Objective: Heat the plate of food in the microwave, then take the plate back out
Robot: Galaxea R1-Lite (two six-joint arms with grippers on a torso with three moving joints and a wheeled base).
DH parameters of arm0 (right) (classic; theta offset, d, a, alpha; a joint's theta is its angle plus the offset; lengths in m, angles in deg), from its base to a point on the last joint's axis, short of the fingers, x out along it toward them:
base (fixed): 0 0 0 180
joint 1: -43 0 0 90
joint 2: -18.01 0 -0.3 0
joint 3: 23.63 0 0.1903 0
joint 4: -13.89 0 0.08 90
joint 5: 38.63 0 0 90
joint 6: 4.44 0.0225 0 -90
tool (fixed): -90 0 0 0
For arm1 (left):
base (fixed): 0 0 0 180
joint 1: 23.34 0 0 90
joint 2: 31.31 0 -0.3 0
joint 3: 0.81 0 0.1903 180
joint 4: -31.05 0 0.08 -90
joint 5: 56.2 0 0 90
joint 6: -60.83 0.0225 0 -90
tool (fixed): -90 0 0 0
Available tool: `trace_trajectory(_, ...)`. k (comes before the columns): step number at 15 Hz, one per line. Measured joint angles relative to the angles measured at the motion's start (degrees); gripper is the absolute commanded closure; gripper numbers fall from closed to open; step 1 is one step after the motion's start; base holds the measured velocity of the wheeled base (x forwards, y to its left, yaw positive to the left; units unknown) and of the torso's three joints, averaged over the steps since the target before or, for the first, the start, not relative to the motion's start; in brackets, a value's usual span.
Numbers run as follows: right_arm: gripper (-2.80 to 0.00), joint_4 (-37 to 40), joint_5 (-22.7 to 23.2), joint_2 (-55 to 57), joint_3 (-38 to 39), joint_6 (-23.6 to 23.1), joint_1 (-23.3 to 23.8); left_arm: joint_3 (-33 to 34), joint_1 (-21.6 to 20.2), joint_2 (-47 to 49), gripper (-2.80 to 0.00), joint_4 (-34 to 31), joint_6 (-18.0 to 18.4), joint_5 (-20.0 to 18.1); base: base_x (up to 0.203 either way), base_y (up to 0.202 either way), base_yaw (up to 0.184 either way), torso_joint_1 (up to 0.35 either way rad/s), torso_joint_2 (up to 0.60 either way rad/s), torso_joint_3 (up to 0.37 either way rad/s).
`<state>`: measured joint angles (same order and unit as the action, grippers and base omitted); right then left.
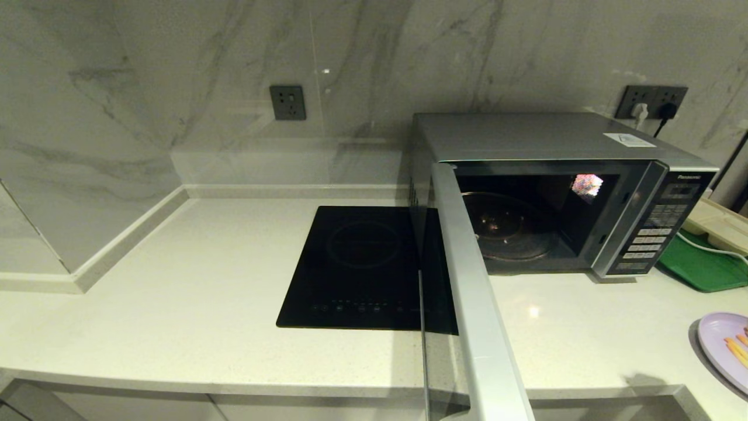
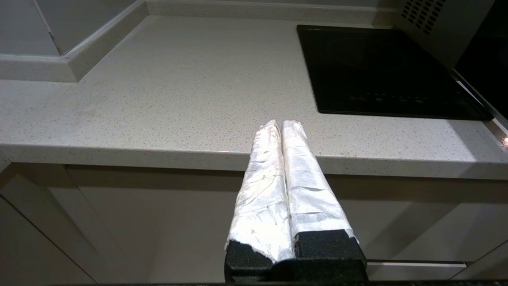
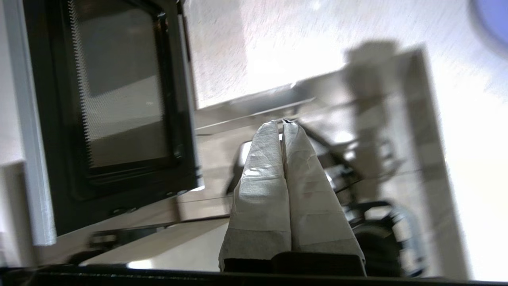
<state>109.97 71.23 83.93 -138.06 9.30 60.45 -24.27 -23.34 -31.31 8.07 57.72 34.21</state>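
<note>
Microwave (image 1: 561,193) door (image 1: 473,292) swung open, cavity empty; plate of food (image 1: 727,345) on tabletop (image 1: 175,304); left gripper (image 2: 278,125) and right gripper (image 3: 281,123) fingers pressed together, holding nothing

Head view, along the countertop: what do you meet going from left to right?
Black induction cooktop → open microwave door → microwave with its bare turntable → button panel → green tray → plate of food at the right edge.
</note>
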Motion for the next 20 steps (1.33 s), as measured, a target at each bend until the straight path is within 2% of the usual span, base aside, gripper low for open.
trace_trajectory(3, 0.00, -2.08, -14.82, 5.58, -8.42, 3.17, -15.95, 0.00, 0.00, 0.00, 0.00, -0.03, 0.00, -0.01, 0.000, 0.000, 0.000, 0.000, 0.00, 0.000)
trace_trajectory(7, 0.00, -6.03, -37.96, 14.76, -16.51, 11.84, -41.92, 0.00, 0.00, 0.00, 0.00, -0.01, -0.05, 0.00, 0.000, 0.000, 0.000, 0.000, 0.00, 0.000)
trace_trajectory(9, 0.00, -8.86, -46.51, 20.52, -20.17, 15.60, -51.67, 0.00, 0.02, 0.00, 0.00, 0.00, -0.02, -0.01, 0.000, 0.000, 0.000, 0.000, 0.00, 0.000)
trace_trajectory(10, 0.00, -10.83, -48.90, 22.42, -21.20, 15.61, -55.09, 0.00, 0.02, 0.00, 0.00, 0.00, -0.02, -0.01, 0.000, 0.000, 0.000, 0.000, 0.00, 0.000)
trace_trajectory(12, 0.00, -14.09, -50.36, 25.44, -22.22, 13.80, -60.95, 0.00, 0.00, 0.00, 0.00, -0.03, -0.02, -0.01, 0.000, 0.000, 0.000, 0.000, 0.00, 0.000)
trace_trajectory(16, 0.00, -20.84, -50.17, 29.43, -22.61, 13.13, -69.92, 0.00, 0.00, 0.00, 0.00, 0.00, 0.00, 0.00, 0.000, 0.000, 0.000, 0.000, 0.00, 0.000)
trace_trajectory(18, 0.00, -22.36, -48.13, 30.80, -22.61, 13.49, -71.36, 0.00, 0.02, 0.00, 0.00, 0.00, -0.02, 0.00, 0.000, 0.000, 0.000, 0.000, 0.00, 0.000)
trace_trajectory(20, 0.00, -23.23, -43.63, 31.94, -22.61, 15.49, -71.69, 0.00, 0.00, 0.00, 0.00, 0.00, 0.00, 0.00, 0.000, 0.000, 0.000, 0.000, 0.00, 0.000)
